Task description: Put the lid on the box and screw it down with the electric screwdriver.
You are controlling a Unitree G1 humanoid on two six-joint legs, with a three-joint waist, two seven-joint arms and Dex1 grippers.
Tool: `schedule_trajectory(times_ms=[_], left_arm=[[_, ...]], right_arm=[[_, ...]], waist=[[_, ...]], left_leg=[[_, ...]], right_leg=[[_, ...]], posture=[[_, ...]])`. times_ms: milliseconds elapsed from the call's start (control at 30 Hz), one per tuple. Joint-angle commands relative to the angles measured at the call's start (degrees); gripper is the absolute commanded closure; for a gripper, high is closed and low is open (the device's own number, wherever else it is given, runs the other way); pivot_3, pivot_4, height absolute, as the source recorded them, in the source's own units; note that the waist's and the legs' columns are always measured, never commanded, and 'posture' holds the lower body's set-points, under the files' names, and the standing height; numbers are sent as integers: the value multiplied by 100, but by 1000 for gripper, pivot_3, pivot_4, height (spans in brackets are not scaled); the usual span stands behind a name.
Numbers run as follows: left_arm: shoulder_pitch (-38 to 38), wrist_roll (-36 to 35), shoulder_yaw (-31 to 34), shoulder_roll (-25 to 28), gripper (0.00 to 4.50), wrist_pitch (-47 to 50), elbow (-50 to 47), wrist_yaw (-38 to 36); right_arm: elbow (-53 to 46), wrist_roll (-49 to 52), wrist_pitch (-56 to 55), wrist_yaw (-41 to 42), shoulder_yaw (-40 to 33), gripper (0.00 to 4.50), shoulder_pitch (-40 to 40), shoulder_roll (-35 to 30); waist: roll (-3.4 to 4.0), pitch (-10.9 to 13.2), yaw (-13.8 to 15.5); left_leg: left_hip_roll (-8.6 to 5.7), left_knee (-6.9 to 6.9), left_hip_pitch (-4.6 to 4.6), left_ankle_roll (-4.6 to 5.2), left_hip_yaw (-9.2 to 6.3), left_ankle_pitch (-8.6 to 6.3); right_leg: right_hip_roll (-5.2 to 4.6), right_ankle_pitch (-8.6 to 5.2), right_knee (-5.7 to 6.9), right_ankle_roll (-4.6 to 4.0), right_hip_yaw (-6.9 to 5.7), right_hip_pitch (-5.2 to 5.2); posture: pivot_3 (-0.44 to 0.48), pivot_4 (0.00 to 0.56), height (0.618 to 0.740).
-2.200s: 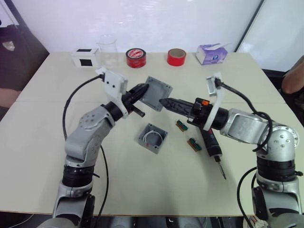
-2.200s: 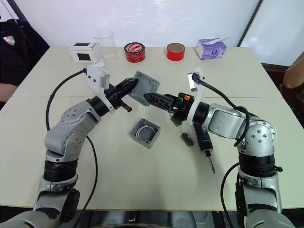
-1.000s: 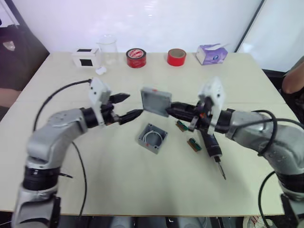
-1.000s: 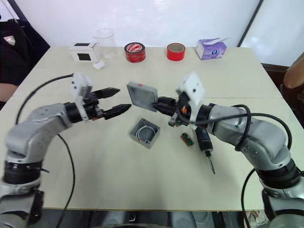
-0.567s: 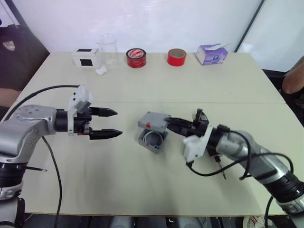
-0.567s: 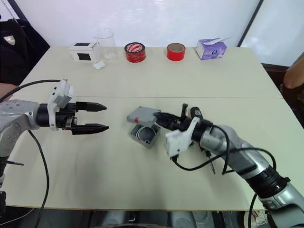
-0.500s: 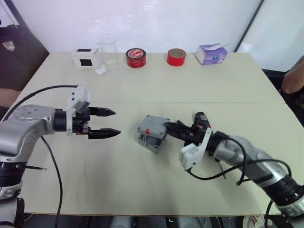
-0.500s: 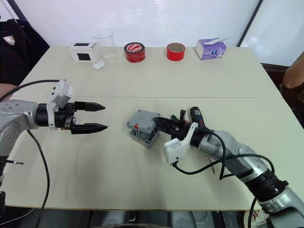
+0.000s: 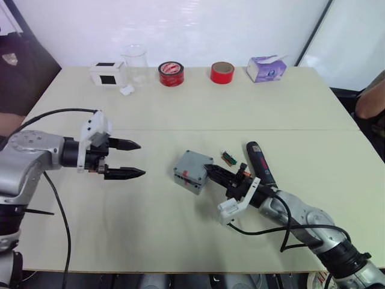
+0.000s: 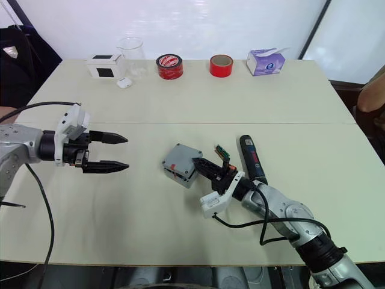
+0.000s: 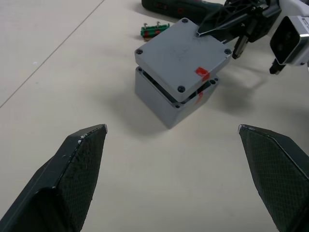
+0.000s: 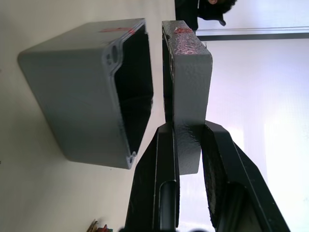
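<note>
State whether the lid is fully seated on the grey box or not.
Not seated. The lid hovers over the box with a gap between them, slightly offset, and the right pincer is clamped on its edge.

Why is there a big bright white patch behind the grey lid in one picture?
Right wrist view: a glaring white background washes out beyond the flat square grey lid. Left wrist view: the small grey box casts a soft shadow on the table.

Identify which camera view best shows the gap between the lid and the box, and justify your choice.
The right wrist view: it looks edge-on at the lid pinched by the right gripper, with a clear gap to the box. The left wrist view shows the lid's top, slightly offset. The eye views show them from above, gap only a thin dark line.
</note>
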Motion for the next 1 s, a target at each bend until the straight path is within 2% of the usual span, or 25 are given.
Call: schedule_trajectory(times_ms=[33, 1000], left_arm=[[-16, 98, 17, 111, 19, -169, -18, -101], [-32, 318, -38, -74, 19, -404, 99, -93]], right_arm=[[-25, -40, -23, -131, -116, 4350, -60, 83], [378, -438, -170, -151, 37, 4350, 7, 18]], waist=[[0, 0, 0], [-3, -4, 4]], left_leg=[[0, 0, 0, 0, 0, 0], [-1, 2, 13, 0, 0, 0]], right_leg=[[0, 0, 0, 0, 0, 0], [-1, 0, 6, 0, 0, 11]], posture=[[0, 150, 739], [0, 150, 739]])
